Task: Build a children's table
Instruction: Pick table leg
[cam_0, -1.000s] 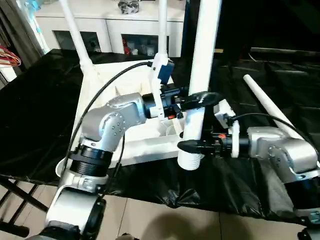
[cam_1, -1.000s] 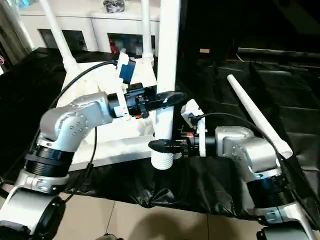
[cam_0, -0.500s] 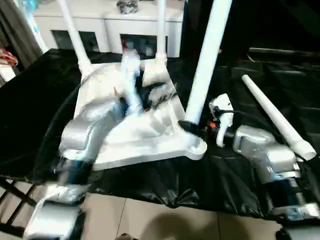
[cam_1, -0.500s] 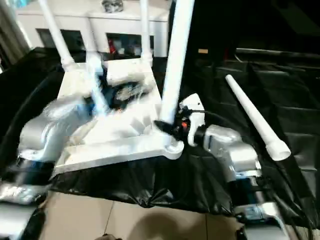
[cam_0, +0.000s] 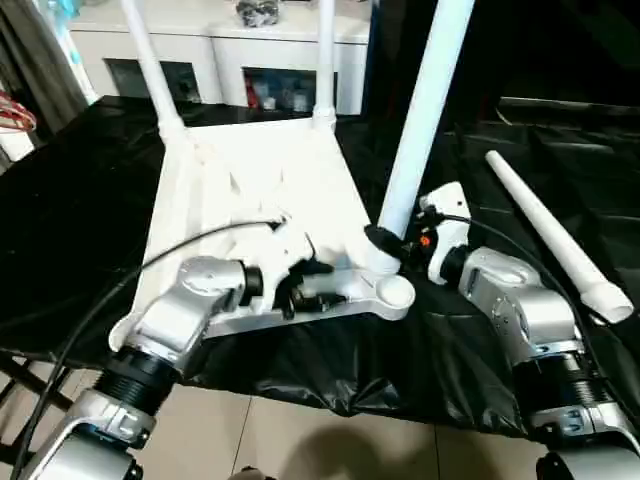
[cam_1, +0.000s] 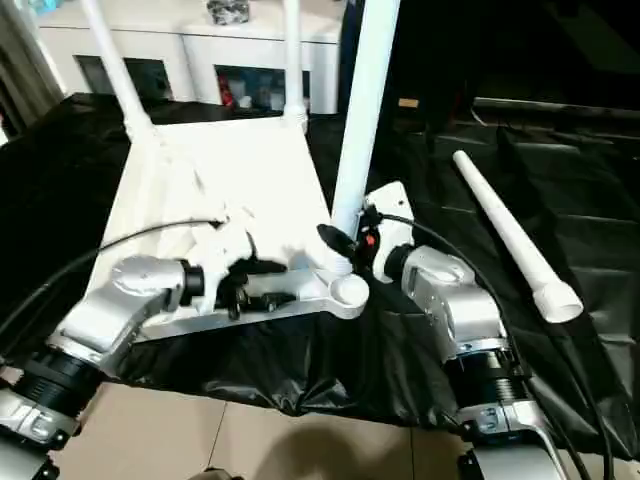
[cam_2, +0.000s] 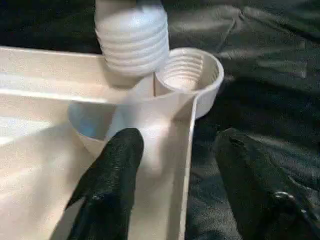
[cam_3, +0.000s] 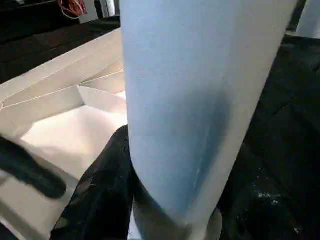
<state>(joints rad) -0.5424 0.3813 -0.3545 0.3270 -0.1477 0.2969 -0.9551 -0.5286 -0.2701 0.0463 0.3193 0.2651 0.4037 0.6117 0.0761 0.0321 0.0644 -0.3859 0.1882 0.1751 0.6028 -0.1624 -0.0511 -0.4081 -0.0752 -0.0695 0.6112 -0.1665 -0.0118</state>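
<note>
Left eye view: the white plastic rectangular tabletop (cam_0: 262, 190) with ribbed underside lies upside down on the large black-draped table (cam_0: 80, 220), its near edge close to the table's front; two long white tubular legs stand in its far corner sockets, one at the far left (cam_0: 150, 65) and one at the far right (cam_0: 325, 60); the right gripper (cam_0: 385, 243) pinches a third white tubular leg (cam_0: 425, 110) low on its shaft, black fingers on either side of the tube, holding it tilted with its lower end just beside the round socket (cam_0: 393, 291) at the tabletop's near right corner; in the left wrist view that leg's ribbed threaded end (cam_2: 132, 37) sits just behind the threaded socket (cam_2: 189, 75), touching its rim rather than seated in it; the left gripper (cam_0: 310, 285) rests spread at the tabletop's near edge, one black finger (cam_2: 112, 175) inside the rim and the other (cam_2: 250, 185) outside over the black cloth, gripping nothing that can be made out; a fourth white tubular leg (cam_0: 550, 230) lies loose on the cloth, well apart to the right; a white cabinet (cam_0: 240, 50) stands behind the table.
</note>
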